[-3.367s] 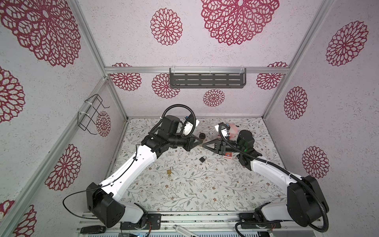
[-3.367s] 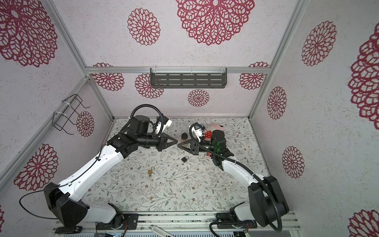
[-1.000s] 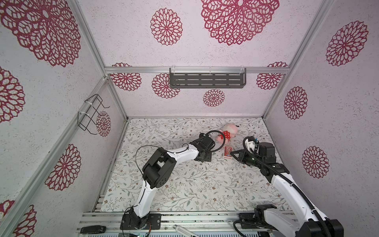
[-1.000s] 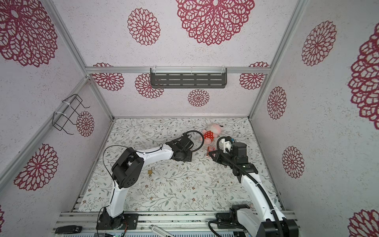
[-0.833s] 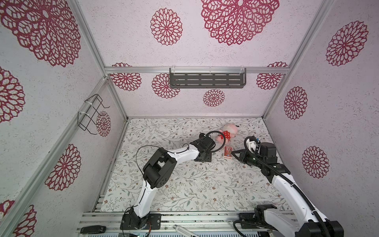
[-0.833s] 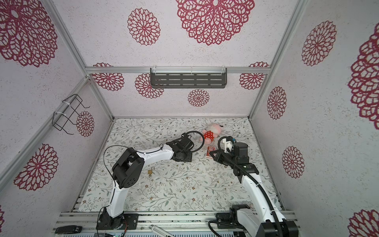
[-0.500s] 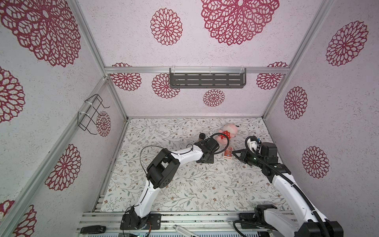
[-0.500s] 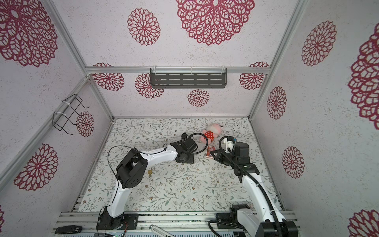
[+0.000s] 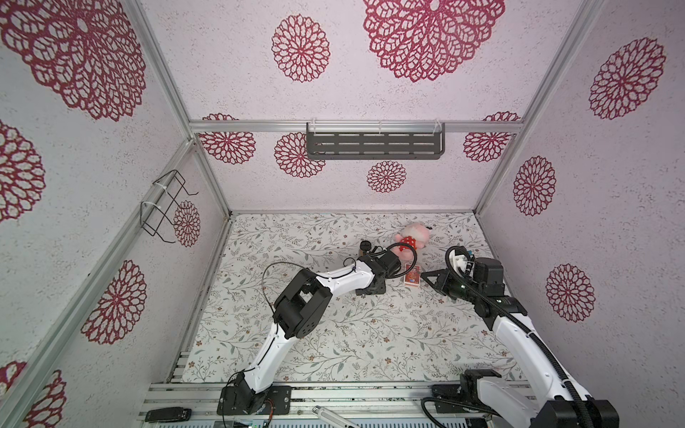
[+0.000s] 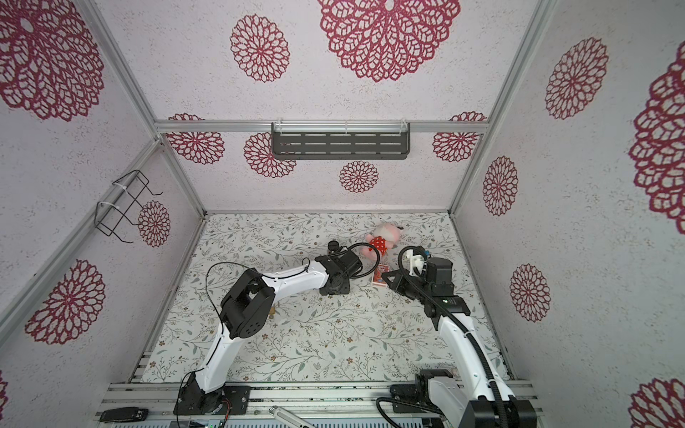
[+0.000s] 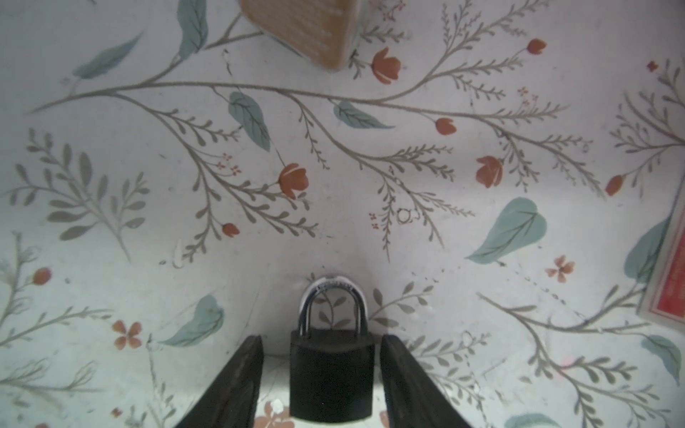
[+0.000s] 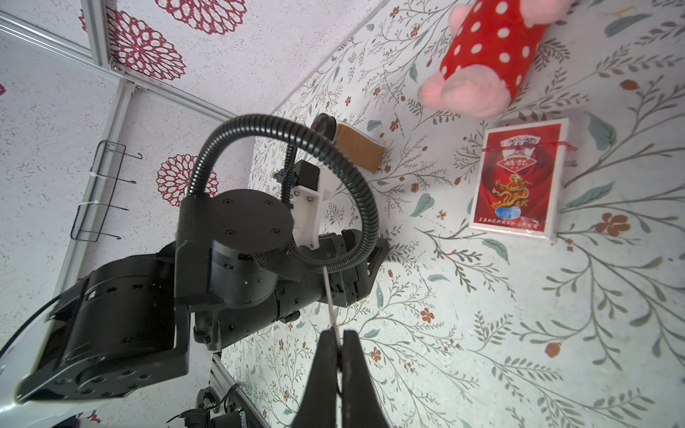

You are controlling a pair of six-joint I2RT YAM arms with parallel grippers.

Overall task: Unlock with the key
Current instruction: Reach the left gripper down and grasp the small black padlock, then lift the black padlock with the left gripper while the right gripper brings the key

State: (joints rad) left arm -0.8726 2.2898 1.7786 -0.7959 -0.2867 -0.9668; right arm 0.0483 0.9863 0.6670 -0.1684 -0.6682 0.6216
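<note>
padlock [image 11: 331, 374] between left gripper [image 11: 321, 341] jaws | card box [image 9: 412, 275] before plush toy [image 9: 412, 237]

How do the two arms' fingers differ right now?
The left fingers stand apart, flanking the padlock with a gap on each side; the right fingers are pinched shut. The left fingers grip nothing yet; the right fingers hold the thin key, its blade sticking out. Both pairs are black and tapered.

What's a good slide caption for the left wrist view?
Left claw open, straddling a black padlock on the floral table.
</note>
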